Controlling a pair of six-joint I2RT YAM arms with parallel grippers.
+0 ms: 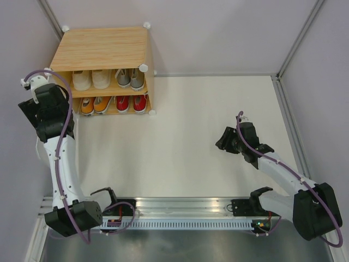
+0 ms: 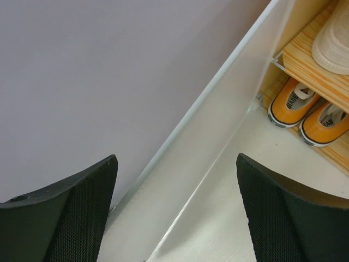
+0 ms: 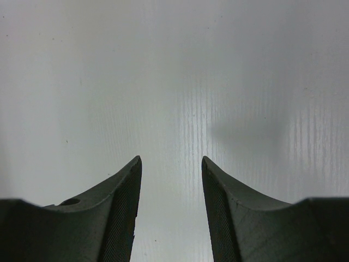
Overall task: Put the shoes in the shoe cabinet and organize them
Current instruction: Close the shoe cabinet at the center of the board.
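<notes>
**Shoes are all in, the door seems to be what is left**

From my station I judge the placing step as finished: no shoe lies on the table [image 1: 191, 136], and all four pairs sit inside the shoe cabinet [image 1: 101, 49] at the far left corner. On the upper shelf I see the cream pair [image 1: 91, 79] on the left and the grey pair [image 1: 130, 78] beside it. Below are the orange pair [image 1: 94, 105] and the red pair [image 1: 131, 103]. Each pair stands side by side, and the white soles and laces look tidy.

The left gripper [image 2: 175, 158] hovers just beside the left side of the cabinet with its jaws spread wide and nothing between them. The right gripper [image 3: 171, 159] hangs over bare table, well apart from the cabinet, jaws about half apart and also empty.

In the left wrist view a white panel [image 2: 212, 136] runs out from the cabinet edge; I take it for the open door, though I cannot be sure. If so, the next move asks me to push this panel with the left arm and swing it closed, slowly, so the light cabinet does not slide
</notes>
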